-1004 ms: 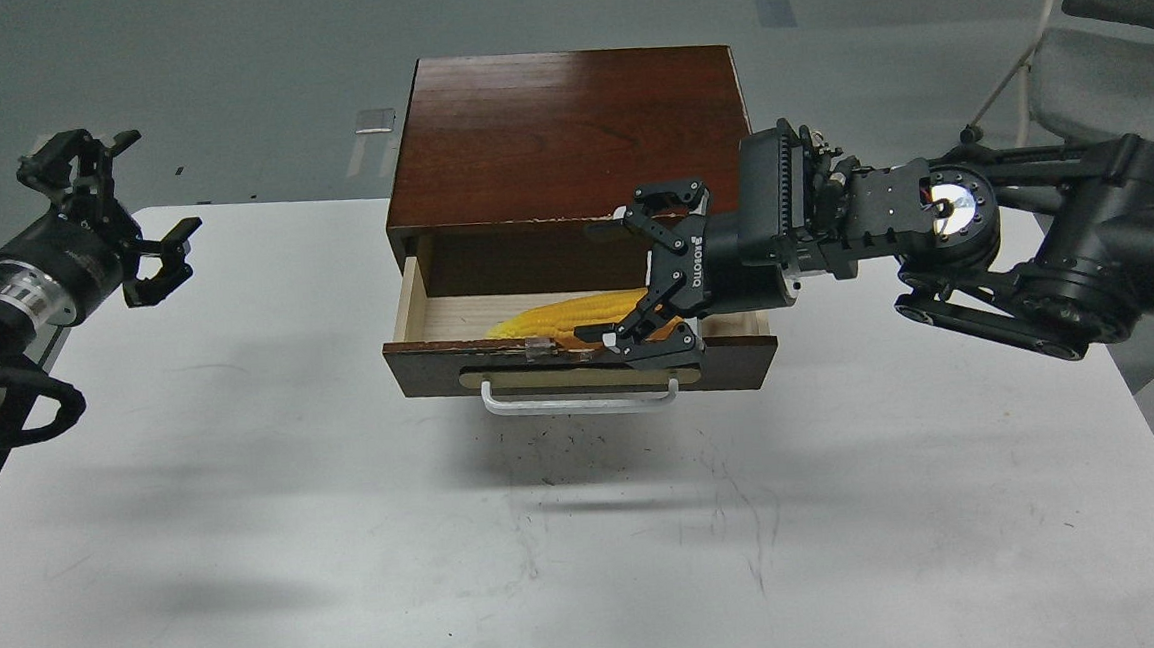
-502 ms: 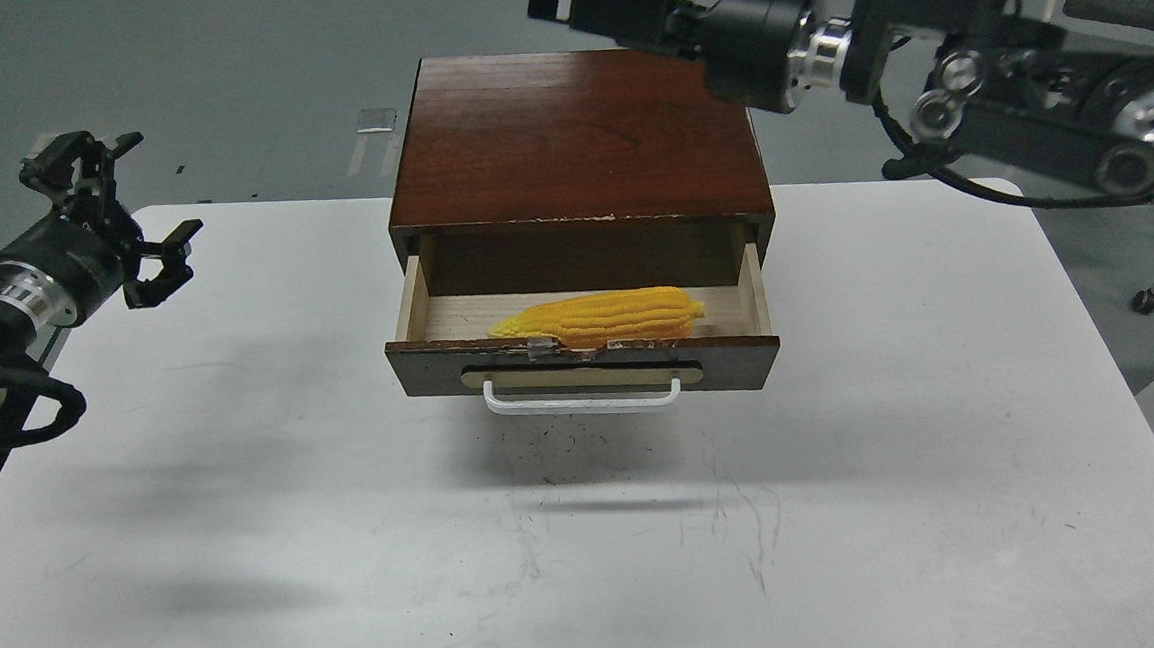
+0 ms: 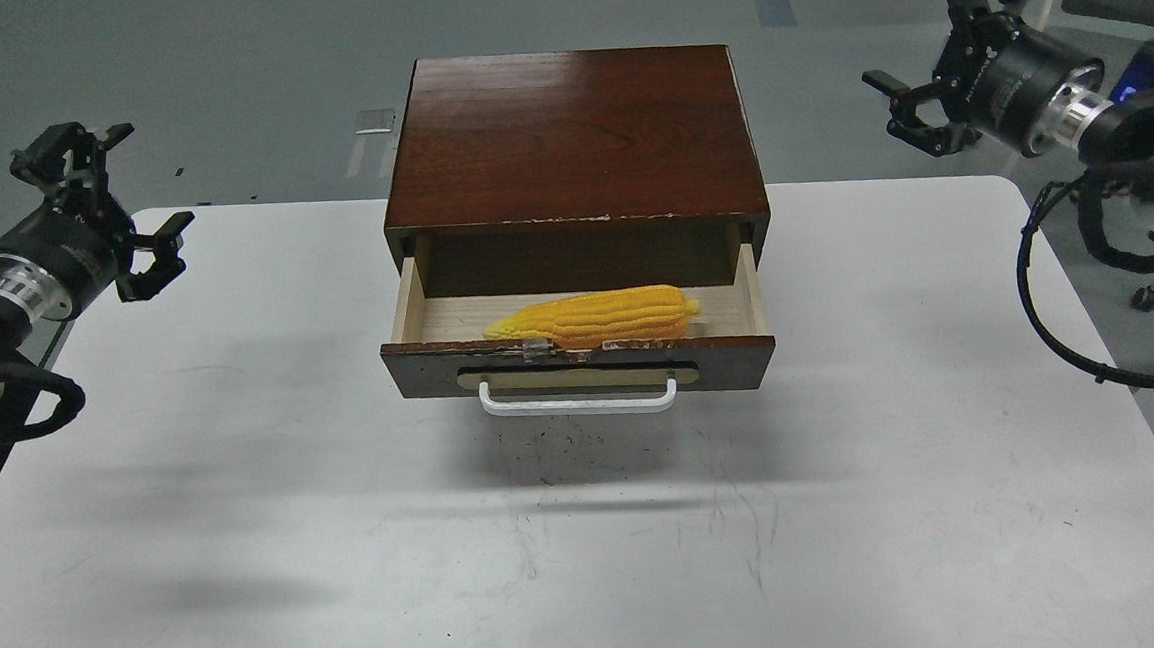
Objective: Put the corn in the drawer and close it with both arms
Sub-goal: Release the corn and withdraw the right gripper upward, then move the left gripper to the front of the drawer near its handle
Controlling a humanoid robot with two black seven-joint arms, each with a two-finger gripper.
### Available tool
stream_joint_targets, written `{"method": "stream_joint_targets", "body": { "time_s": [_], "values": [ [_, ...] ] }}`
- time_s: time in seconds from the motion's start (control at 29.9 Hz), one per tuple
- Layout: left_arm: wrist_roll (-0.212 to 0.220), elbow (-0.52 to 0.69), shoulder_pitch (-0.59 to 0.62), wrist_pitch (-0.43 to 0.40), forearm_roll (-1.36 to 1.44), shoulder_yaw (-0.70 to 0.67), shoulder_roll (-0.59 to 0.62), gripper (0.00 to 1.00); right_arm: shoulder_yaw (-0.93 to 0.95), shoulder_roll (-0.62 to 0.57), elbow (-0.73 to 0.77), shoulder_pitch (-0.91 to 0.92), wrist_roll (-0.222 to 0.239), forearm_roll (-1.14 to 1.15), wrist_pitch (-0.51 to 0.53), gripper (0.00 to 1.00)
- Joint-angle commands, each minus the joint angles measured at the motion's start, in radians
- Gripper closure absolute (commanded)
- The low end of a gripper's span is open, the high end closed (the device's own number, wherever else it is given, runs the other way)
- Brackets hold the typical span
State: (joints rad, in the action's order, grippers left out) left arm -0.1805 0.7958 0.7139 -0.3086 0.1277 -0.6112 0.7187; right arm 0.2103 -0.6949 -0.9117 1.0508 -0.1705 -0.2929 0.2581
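The corn (image 3: 592, 319) lies inside the open drawer (image 3: 579, 364), against its front wall, long axis left-right, apparently tapering leftward. Left gripper (image 3: 114, 207) and right gripper (image 3: 931, 52), both spread wide and empty, flank the box with clear room between.

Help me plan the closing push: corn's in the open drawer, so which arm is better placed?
Neither clearly. Left gripper and right gripper both hover open, far from the drawer; the left looks slightly nearer its front.
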Motion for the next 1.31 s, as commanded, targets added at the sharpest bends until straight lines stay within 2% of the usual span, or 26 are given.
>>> {"method": "stream_joint_targets", "body": {
  "time_s": [0.0,0.03,0.1,0.2,0.27,0.3,0.33,0.37,0.5,0.57,0.67,0.8,0.87,0.9,0.97,1.0,1.04,1.07,1.1,1.14,1.17,1.27],
  "values": [
    [-0.137,0.066,0.03,0.051,0.231,-0.007,0.022,0.0,0.038,0.0,0.001,-0.077,-0.001,-0.012,-0.06,0.03],
    [-0.225,0.121,0.047,0.08,0.333,-0.007,0.057,0.0,0.041,0.0,0.002,-0.096,-0.001,-0.012,-0.063,0.01],
    [-0.308,0.19,0.064,0.106,0.442,-0.006,0.106,0.0,0.041,-0.001,0.01,-0.112,-0.003,-0.012,-0.063,0.01],
    [-0.308,0.357,0.127,0.176,0.76,-0.012,0.221,0.01,0.041,-0.005,0.05,-0.13,-0.003,-0.012,-0.063,0.01],
    [-0.308,0.515,0.142,0.337,0.97,-0.018,0.287,0.01,0.041,-0.009,0.066,-0.143,-0.003,-0.012,-0.063,0.01],
    [-0.308,0.516,0.142,0.338,0.971,-0.018,0.288,0.01,0.041,-0.009,0.066,-0.143,-0.003,-0.012,-0.063,0.01],
    [-0.308,0.608,0.145,0.418,1.06,-0.01,0.31,0.01,0.04,-0.012,0.07,-0.147,-0.003,-0.011,-0.063,0.01],
    [-0.308,0.699,0.144,0.459,1.149,-0.009,0.329,0.01,0.04,-0.014,0.07,-0.153,-0.003,-0.011,-0.063,0.01],
    [-0.308,0.925,0.137,0.454,1.387,-0.001,0.331,0.01,0.038,-0.014,0.07,-0.173,-0.006,-0.011,-0.065,0.01],
    [-0.308,0.965,0.13,0.451,1.452,0.002,0.32,0.01,0.037,-0.014,0.068,-0.176,-0.007,-0.011,-0.066,0.01],
    [-0.308,0.968,0.145,0.45,1.611,0.071,0.211,0.01,0.037,-0.014,0.068,-0.196,-0.011,-0.009,-0.066,0.01],
    [-0.308,0.968,0.133,0.45,1.821,0.141,0.133,0.19,0.035,-0.014,0.07,-0.225,-0.011,-0.005,-0.066,0.01],
    [-0.308,0.968,0.139,0.451,1.898,0.2,0.091,0.22,0.032,-0.018,0.074,-0.236,-0.011,-0.003,-0.065,0.01],
    [-0.308,0.968,0.14,0.451,1.929,0.226,0.068,0.26,0.029,-0.024,0.083,-0.239,-0.011,-0.002,-0.065,0.01],
    [-0.308,0.968,0.141,0.451,1.952,0.246,0.051,0.43,0.027,-0.026,0.093,-0.239,-0.011,0.0,-0.065,0.01],
    [-0.308,0.968,0.141,0.451,1.961,0.263,0.039,0.55,0.024,-0.026,0.096,-0.239,-0.011,0.001,-0.065,0.01],
    [-0.308,0.968,0.136,0.451,1.963,0.28,0.032,0.64,0.024,-0.025,0.102,-0.239,-0.011,0.001,-0.063,0.01],
    [-0.308,0.968,0.134,0.451,1.965,0.292,0.028,0.69,0.023,-0.025,0.103,-0.241,-0.011,0.001,-0.063,0.01],
    [-0.308,0.968,0.134,0.451,1.966,0.321,0.027,0.8,0.023,-0.025,0.103,-0.239,-0.011,0.003,-0.063,0.01],
    [-0.308,0.968,0.136,0.451,1.971,0.338,0.025,0.87,0.023,-0.025,0.103,-0.239,-0.011,0.001,-0.063,0.01],
    [-0.308,0.967,0.142,0.451,1.992,0.368,0.024,0.98,0.023,-0.023,0.105,-0.239,-0.011,0.003,-0.063,0.01],
    [-0.308,0.964,0.133,0.451,2.054,0.396,0.022,1.0,0.021,-0.018,0.108,-0.239,-0.011,0.003,-0.063,0.01]
  ]
}}
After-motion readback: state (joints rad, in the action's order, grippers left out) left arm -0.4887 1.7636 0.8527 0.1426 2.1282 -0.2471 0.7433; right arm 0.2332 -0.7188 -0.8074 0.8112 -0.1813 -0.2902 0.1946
